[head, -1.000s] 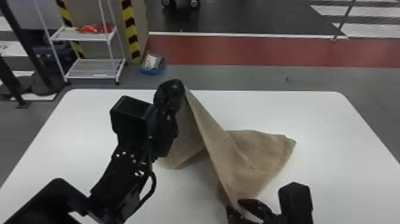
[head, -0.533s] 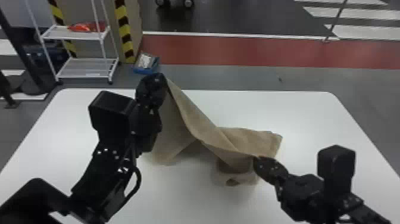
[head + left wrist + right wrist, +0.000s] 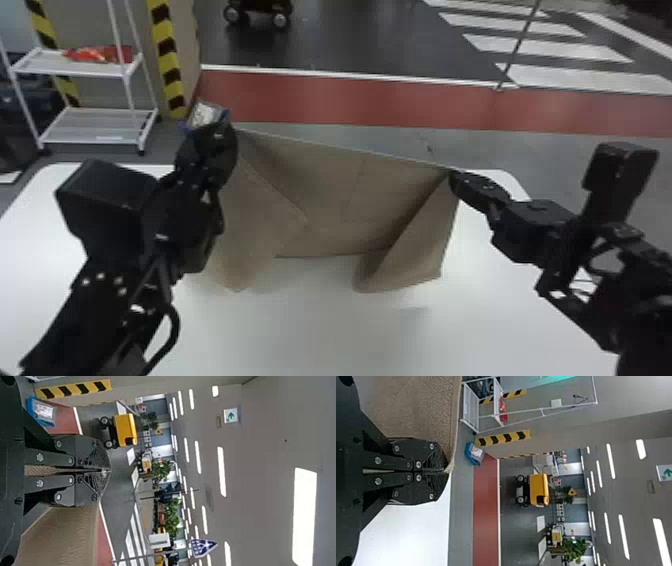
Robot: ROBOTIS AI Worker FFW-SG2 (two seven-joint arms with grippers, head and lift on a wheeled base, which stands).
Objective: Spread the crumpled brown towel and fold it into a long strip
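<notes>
I spread the towel (image 3: 345, 205), left fingers (image 3: 228, 134) and right fingers (image 3: 455, 179) clamping its upper edge — next, lowering it onto the tabletop (image 3: 320, 335) beneath them.

And we're looking at the right gripper (image 3: 452, 180) at the frame's left, its fingers (image 3: 435, 489) pinching the brown towel's (image 3: 415, 411) edge! The cloth is filling the upper left, the white table (image 3: 407, 538) is showing lower left, a blue bin (image 3: 474, 455) is sitting upper centre, beside the red floor strip (image 3: 485, 514), and a yellow cart (image 3: 539, 490) is standing right of centre.
</notes>
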